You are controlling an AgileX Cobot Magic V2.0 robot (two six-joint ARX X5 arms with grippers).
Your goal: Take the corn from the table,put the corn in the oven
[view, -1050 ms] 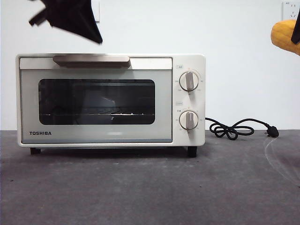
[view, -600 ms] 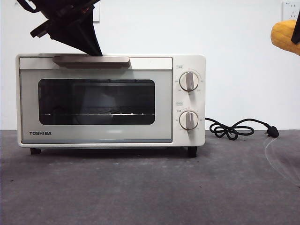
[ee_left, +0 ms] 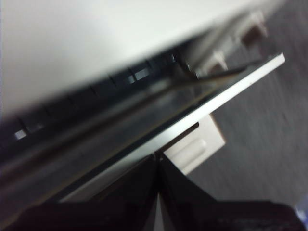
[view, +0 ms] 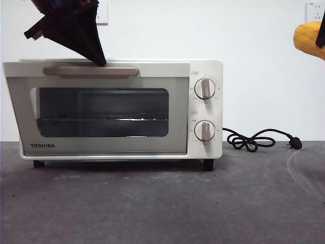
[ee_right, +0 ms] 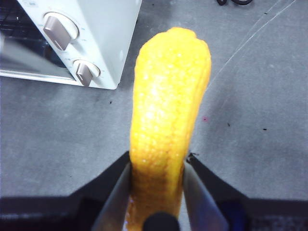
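The cream-white oven (view: 205, 109) stands on the dark grey table (view: 152, 203). Its glass door (view: 101, 109) is tilted a little outward at the top. My left gripper (view: 100, 61) comes down from the upper left, its jaws shut together, tip against the bar handle (view: 91, 70). The left wrist view shows that tip (ee_left: 157, 158) at the door's top edge (ee_left: 202, 113), beside the handle (ee_left: 195, 149). My right gripper (ee_right: 156, 166) is shut on the yellow corn (ee_right: 168, 106), held high in the air at the far right (view: 307, 38), clear of the oven.
The oven's two knobs (view: 204, 88) sit right of the door. A black cord with plug (view: 254, 140) lies on the table behind the oven's right side. A white wall stands close behind. Bare table stretches in front of the oven.
My left gripper came down onto the handle, and the door has swung out from shut to slightly ajar. The right gripper with the corn has stayed put.
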